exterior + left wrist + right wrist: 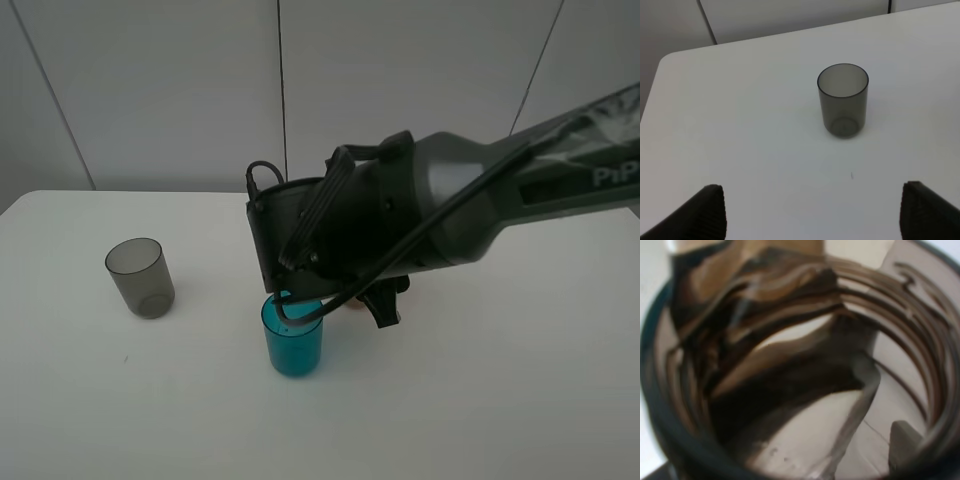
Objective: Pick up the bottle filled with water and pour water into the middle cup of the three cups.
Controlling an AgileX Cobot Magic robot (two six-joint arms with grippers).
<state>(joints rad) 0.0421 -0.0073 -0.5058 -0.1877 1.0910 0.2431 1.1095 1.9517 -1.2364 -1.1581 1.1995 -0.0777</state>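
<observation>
My right gripper (350, 260) reaches across the middle and is shut on the smoky brown-grey bottle (283, 225). The bottle is tipped steeply, with its neck down at the rim of the teal-blue middle cup (293, 345). In the right wrist view the bottle's (790, 365) rippled brown wall fills the picture, too close and blurred to show water. The smoky grey cup (140, 277) stands to the left and also shows in the left wrist view (842, 100). The brownish-pink cup (352, 306) is almost hidden behind the right arm. My left gripper (812, 215) is open and empty, short of the grey cup.
The white table (480, 400) runs back to a grey panelled wall (180, 90). The right arm's bulky dark body (450, 215) hangs over the middle and right of the table. The table's far left corner (670, 60) shows in the left wrist view.
</observation>
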